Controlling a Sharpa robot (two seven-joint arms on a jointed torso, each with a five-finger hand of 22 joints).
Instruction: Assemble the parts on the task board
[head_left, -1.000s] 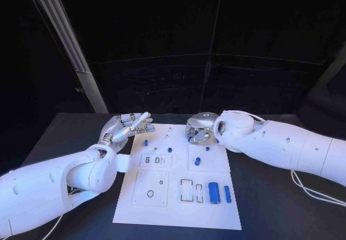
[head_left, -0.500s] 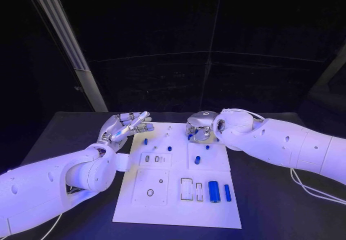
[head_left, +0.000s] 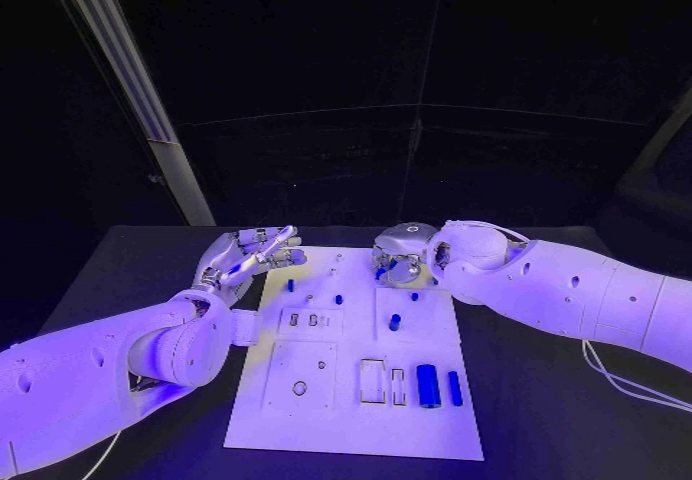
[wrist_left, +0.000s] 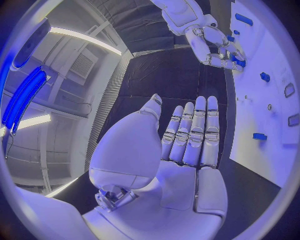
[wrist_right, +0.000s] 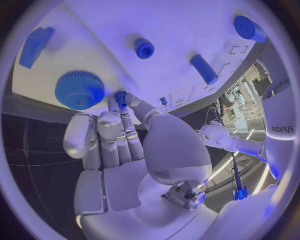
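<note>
Head view: the white task board (head_left: 361, 400) lies in the middle of the black worktop (head_left: 130, 270), with both white arms reaching over its far end. The left hand (head_left: 248, 255) hovers at the board's far left corner, palm facing sideways, fingers straight and close together, holding nothing; the left wrist view shows the same flat, empty palm (wrist_left: 181, 150) beside the board's edge. The right hand (head_left: 400, 255) is curled over the far right of the board. In the right wrist view its fingertips (wrist_right: 125, 100) pinch a small blue part (wrist_right: 120, 95) just beside a blue gear (wrist_right: 79, 89) that sits on the board; whether the small part touches the gear cannot be told.

Other blue parts lie on the board. Near the front right, a thick blue cylinder (head_left: 427, 384) and a thinner blue pin (head_left: 454, 388) lie side by side, just beside 2 empty rectangular slots (head_left: 384, 383). A short blue peg (head_left: 394, 321) sits in the panel below the right hand, and 2 small blue pieces (head_left: 315, 292) stand near the far left of the board, close to the left hand
</note>
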